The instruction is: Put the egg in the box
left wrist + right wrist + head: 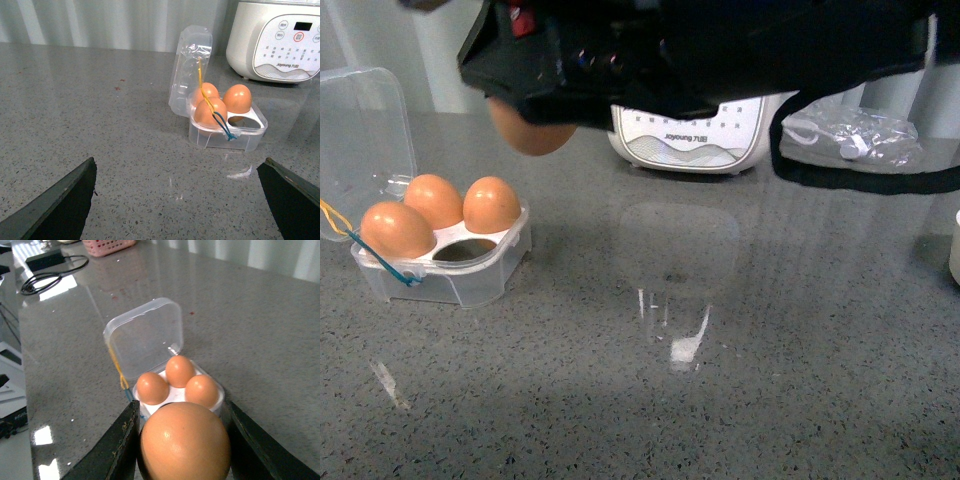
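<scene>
**Egg aloft, short of the box**

Held a brown egg (185, 440) in the right gripper (186, 462), with the dark fingers (117, 445) closed against its two sides. Hung well clear of the grey speckled worktop (720, 400), up at the left in the front view. Stood above and to the right of the box (480, 285) without touching it. Filled the foreground of the right wrist view, covering the nearest part of the box.

Found the box at the left of the worktop, its clear lid (365, 130) swung open and standing nearly upright at the left side of the white tray. Counted three other eggs (432, 198) seated in its cells. Left one cell (467, 250) vacant, at the near right corner as seen from the front. Trailed a yellow band (200, 75) down the lid and a blue band (222, 127) over the tray's edge.

Spread the left gripper (179, 165) wide, with nothing between its fingers. Sat low over the worktop, facing the box and well apart from it.

Noted a white Joyoung appliance (690, 135) with a button panel at the back of the worktop, behind and to the right of the box. Showed a crumpled clear plastic bag (850, 135) further right. Spanned the top of the front view with the dark right arm (720, 50). Caught a pink basket (107, 246) and a black cable (45, 282) far off in the right wrist view.
</scene>
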Robot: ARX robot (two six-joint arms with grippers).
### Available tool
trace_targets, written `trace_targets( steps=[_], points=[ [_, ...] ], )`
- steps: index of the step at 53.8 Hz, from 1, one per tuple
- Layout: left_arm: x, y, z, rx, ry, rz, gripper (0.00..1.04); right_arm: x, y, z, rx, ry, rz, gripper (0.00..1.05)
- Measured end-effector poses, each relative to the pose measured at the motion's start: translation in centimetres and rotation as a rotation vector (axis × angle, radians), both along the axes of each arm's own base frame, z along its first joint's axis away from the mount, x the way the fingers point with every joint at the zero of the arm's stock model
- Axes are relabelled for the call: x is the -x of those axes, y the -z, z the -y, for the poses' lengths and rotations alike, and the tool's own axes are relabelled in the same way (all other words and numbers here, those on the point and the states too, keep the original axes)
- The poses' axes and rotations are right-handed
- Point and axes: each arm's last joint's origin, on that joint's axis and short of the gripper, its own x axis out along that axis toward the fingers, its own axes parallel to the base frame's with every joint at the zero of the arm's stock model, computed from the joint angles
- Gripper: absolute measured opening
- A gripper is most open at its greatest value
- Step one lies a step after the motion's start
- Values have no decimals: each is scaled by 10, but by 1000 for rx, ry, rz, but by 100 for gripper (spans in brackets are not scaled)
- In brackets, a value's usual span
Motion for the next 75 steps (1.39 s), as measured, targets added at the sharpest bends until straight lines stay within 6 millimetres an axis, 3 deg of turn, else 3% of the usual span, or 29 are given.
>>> trace_targets(
  steps=[18,34,61,75],
  points=[
    [0,0,0,0,0,0,98,-6,14,-17,75,-24,7,42],
    [0,0,0,0,0,0,98,-24,25,-36,132,-25,-1,42],
    [0,0,0,0,0,0,98,-36,31,-67,160,-52,1,42],
    [0,0,0,0,0,0,98,-38,28,-72,147,-60,14,42]
  ],
)
